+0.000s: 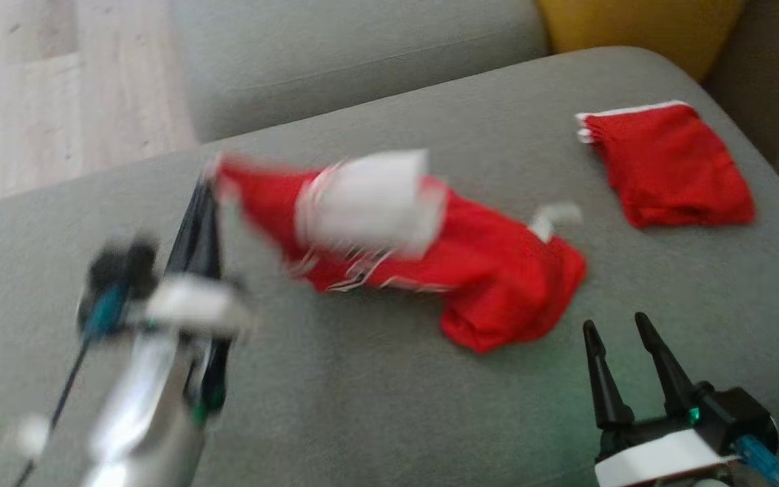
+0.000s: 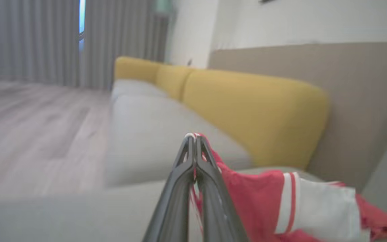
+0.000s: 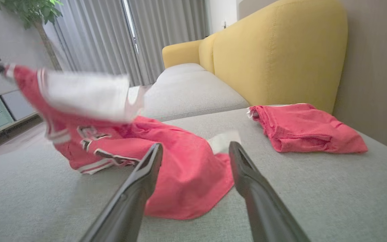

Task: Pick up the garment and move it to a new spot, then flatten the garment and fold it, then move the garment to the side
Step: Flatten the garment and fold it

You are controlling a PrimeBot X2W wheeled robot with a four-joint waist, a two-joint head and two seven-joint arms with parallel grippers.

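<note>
I work over a grey sofa seat (image 1: 362, 406), with pale wood floor (image 1: 38, 81) at the upper left of the frame and a yellow cushion (image 1: 633, 20) at the top right. My left pincer (image 1: 208, 186) is clamped on a corner of the red garment (image 1: 498, 270), held up at centre-left while the rest trails on the seat mid-frame. My right pincer (image 1: 616, 325) stands wide at the lower right, just beside the garment's low end. A folded red cloth (image 1: 673, 169) lies at the upper right, near the seat's edge. Bare seat spreads along the bottom of the frame.

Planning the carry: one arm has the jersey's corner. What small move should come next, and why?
Probably swing the left gripper down and open it to lay its corner of the jersey on the seat. The left gripper is shut on one corner, raised, while the rest sags onto the sofa seat; the right one is open, just short of the cloth.
</note>
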